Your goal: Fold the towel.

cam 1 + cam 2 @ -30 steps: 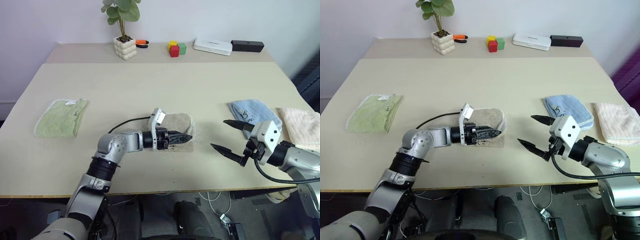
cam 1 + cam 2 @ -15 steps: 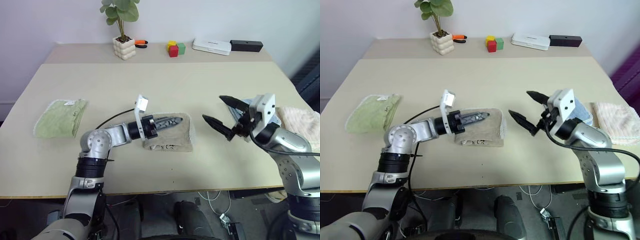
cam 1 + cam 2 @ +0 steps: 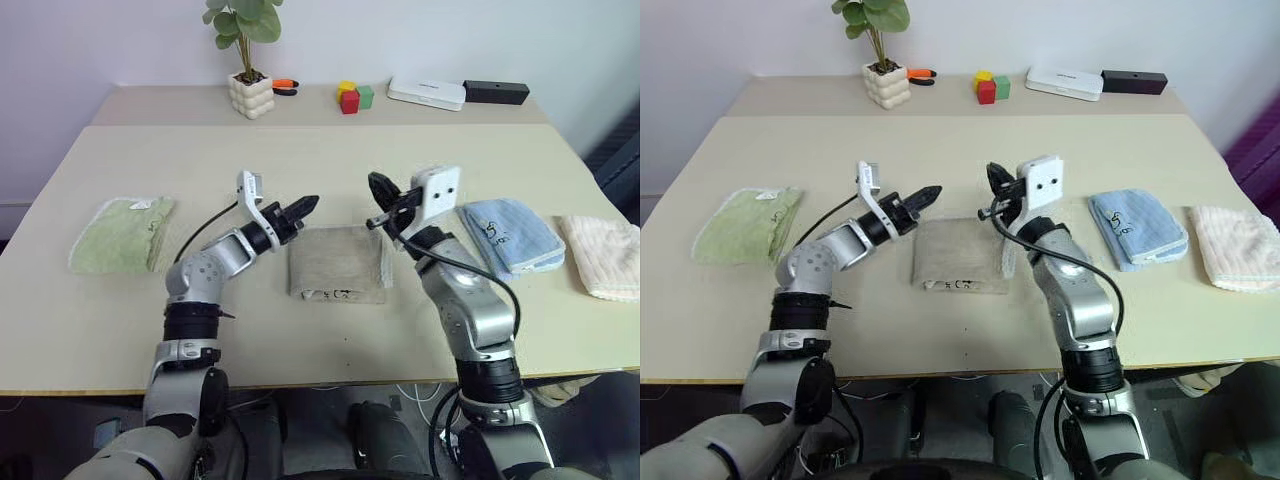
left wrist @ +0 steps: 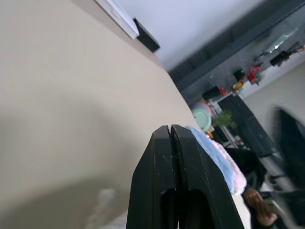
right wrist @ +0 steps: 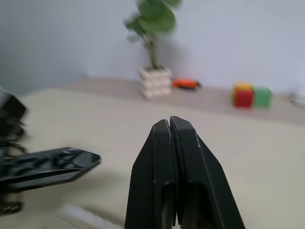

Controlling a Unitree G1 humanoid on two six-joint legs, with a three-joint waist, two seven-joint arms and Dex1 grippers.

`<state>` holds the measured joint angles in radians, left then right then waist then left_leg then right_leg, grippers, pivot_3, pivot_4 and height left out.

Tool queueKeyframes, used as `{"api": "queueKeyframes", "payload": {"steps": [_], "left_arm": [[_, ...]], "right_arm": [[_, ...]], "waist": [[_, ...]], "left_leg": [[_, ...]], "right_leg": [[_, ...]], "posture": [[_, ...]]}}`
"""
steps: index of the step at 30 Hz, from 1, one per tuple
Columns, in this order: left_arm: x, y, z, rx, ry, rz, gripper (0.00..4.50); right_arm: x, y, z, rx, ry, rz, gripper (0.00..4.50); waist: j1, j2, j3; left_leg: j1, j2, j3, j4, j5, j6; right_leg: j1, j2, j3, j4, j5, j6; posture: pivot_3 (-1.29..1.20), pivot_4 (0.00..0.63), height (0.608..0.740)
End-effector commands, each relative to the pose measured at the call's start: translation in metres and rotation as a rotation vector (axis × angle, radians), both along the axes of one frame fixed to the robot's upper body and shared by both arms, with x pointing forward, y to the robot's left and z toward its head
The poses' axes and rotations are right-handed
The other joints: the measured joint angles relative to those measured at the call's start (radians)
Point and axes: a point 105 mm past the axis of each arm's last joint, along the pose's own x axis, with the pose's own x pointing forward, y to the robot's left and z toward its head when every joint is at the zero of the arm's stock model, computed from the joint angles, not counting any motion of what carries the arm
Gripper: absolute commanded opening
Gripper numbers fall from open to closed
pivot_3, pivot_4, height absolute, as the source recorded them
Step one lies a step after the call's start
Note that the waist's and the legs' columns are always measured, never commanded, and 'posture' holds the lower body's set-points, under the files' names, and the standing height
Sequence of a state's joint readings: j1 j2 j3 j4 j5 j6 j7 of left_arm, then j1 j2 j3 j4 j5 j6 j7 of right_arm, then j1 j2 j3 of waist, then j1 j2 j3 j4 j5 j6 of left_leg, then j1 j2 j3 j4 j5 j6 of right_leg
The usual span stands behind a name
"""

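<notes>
Left eye view shows the beige-tan towel (image 3: 337,264) lying folded into a flat rectangle near the middle of the worktop (image 3: 320,160), a small dark printed mark on its near edge and its whitish edging stacked along the right side. Both hands hang above the towel's far corners without touching it: the left hand (image 3: 303,206) is raised over the far left corner, its two black fingers pressed together and empty — the left wrist view confirms the fingers (image 4: 162,191) meeting along their whole length. The right hand (image 3: 380,190) is over the far right corner, pointing toward the back of the worktop, and its fingers (image 5: 157,186) are likewise closed on nothing, as the right wrist view shows; that same view catches the left hand's dark fingers lying across its lower corner. A light green folded towel (image 3: 122,234) lies near the worktop's left edge, well apart from the beige one. To the right lie a light blue folded towel (image 3: 508,233) and, beyond it at the worktop's right edge, a pale pink towel (image 3: 606,256). Along the back strip stand a potted plant (image 3: 248,60) in a knobbly white pot, an orange-and-black object (image 3: 284,86) just beside it, a cluster of red, yellow and green blocks (image 3: 351,97), a flat white box (image 3: 426,93) and a black box (image 3: 495,92) next to it.
</notes>
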<state>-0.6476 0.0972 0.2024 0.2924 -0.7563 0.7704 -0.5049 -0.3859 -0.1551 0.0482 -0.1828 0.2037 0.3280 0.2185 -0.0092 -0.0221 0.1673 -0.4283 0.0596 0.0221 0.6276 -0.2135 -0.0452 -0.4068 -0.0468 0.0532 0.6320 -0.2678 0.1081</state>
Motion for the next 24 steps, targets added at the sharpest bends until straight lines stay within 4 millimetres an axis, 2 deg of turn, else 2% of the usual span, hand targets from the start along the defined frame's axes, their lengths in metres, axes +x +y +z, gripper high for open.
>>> {"api": "queueKeyframes", "payload": {"steps": [1, 6, 8, 10, 13, 19, 24], "left_arm": [[0.001, -0.009, 0.006, 0.052, -0.063, 0.034, 0.00], [0.002, -0.013, -0.006, 0.070, -0.046, 0.062, 0.00], [0.004, -0.009, -0.016, 0.120, -0.041, 0.085, 0.00], [0.004, -0.003, -0.023, 0.157, -0.043, 0.098, 0.00], [0.006, 0.006, -0.030, 0.174, -0.036, 0.107, 0.00], [0.003, 0.003, -0.042, 0.212, -0.032, 0.105, 0.00], [0.004, 0.008, -0.043, 0.217, -0.031, 0.123, 0.00]], "right_arm": [[-0.008, 0.009, -0.014, -0.017, 0.003, 0.000, 0.02], [-0.014, 0.013, -0.051, -0.078, 0.093, -0.026, 0.02], [-0.016, 0.012, -0.067, -0.102, 0.127, -0.027, 0.02], [-0.016, 0.005, -0.077, -0.048, 0.172, -0.059, 0.02], [-0.017, -0.007, -0.084, -0.035, 0.185, -0.097, 0.02], [-0.018, -0.011, -0.082, -0.014, 0.177, -0.108, 0.02], [-0.020, -0.020, -0.083, -0.004, 0.180, -0.133, 0.02]], "waist": [[-0.003, 0.000, 0.000], [-0.006, 0.000, 0.000], [-0.005, 0.000, 0.000], [-0.005, 0.000, 0.000], [-0.004, 0.000, 0.000], [-0.002, 0.000, 0.000], [-0.002, 0.000, 0.000]], "left_leg": [[0.000, 0.000, 0.000, 0.000, 0.000, 0.000], [0.001, 0.001, 0.000, -0.001, 0.000, 0.000], [0.001, 0.001, 0.000, -0.001, 0.000, 0.000], [0.001, 0.001, 0.000, -0.001, 0.000, 0.000], [0.001, 0.001, 0.000, -0.001, 0.000, 0.000], [0.001, 0.001, 0.000, 0.000, 0.000, 0.000], [0.001, 0.001, 0.000, 0.000, 0.000, 0.000]], "right_leg": [[0.000, 0.000, 0.000, 0.000, 0.000, 0.000], [-0.001, 0.001, 0.000, 0.001, 0.000, 0.000], [-0.001, 0.001, 0.000, 0.001, 0.000, 0.000], [-0.001, 0.001, 0.000, 0.001, 0.000, 0.000], [-0.001, 0.001, 0.000, 0.001, 0.000, 0.000], [0.000, 0.001, 0.000, 0.001, 0.000, 0.000], [0.000, 0.001, 0.000, 0.001, 0.000, 0.000]], "posture": [[0.00, 0.150, 0.740], [0.00, 0.150, 0.740], [0.00, 0.150, 0.740], [0.00, 0.150, 0.740], [0.00, 0.150, 0.740], [0.00, 0.150, 0.740], [0.00, 0.150, 0.740]]}}
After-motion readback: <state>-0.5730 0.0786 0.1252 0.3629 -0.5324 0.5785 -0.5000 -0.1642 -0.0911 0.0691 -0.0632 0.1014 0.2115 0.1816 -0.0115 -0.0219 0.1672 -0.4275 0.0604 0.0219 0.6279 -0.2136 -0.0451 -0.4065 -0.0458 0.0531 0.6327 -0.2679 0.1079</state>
